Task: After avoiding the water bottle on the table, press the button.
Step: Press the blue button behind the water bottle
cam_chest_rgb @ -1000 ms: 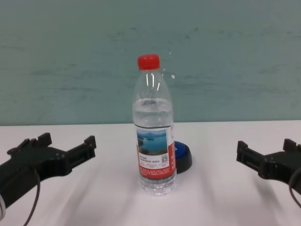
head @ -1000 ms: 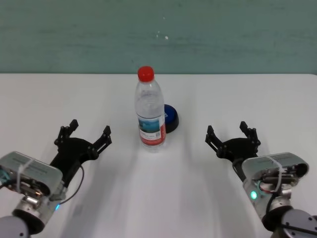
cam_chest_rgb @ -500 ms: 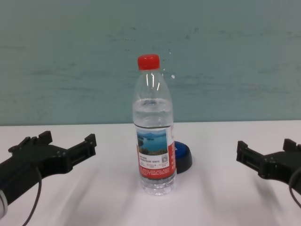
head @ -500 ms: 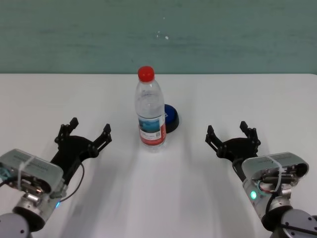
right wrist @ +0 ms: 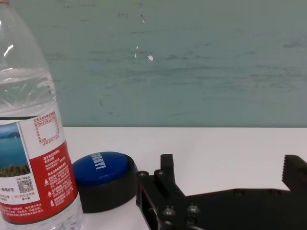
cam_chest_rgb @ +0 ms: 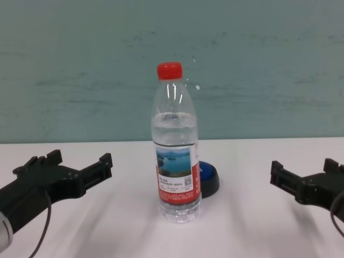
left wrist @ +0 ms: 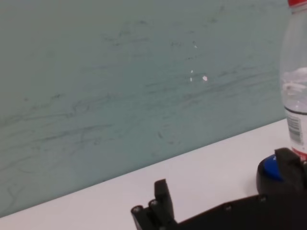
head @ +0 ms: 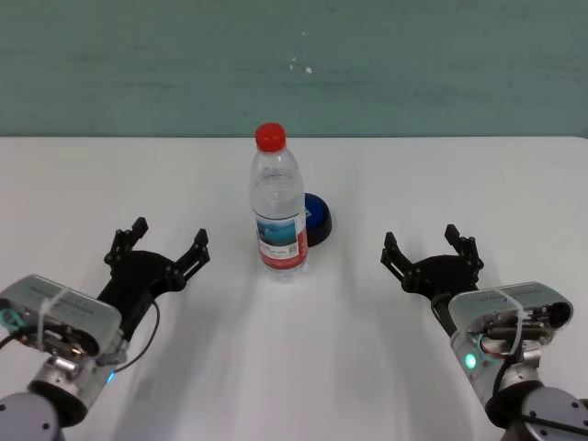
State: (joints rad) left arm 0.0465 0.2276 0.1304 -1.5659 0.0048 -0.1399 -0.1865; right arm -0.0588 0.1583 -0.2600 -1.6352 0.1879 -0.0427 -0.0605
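Right wrist view alone shows the button (right wrist: 104, 179) unobstructed, just beside the water bottle (right wrist: 31, 139), ahead of the wide-spread right gripper (right wrist: 230, 184); left gripper (head: 158, 251) likewise spread.

From your chest view, the water bottle (cam_chest_rgb: 176, 145) hides most of the button (cam_chest_rgb: 208, 180); your right gripper (cam_chest_rgb: 307, 177) is cut off.

Place: we take this for a robot test bench in a lab, though we see too little of the room to be sure.
Counter (head: 441, 184): plain white, wide and smooth, bare but for a few props.
Wall (head: 294, 64): flat teal paint, scuffed and chipped, hard against the counter's far edge.
Furnishings: we see nothing homely or shop-like.
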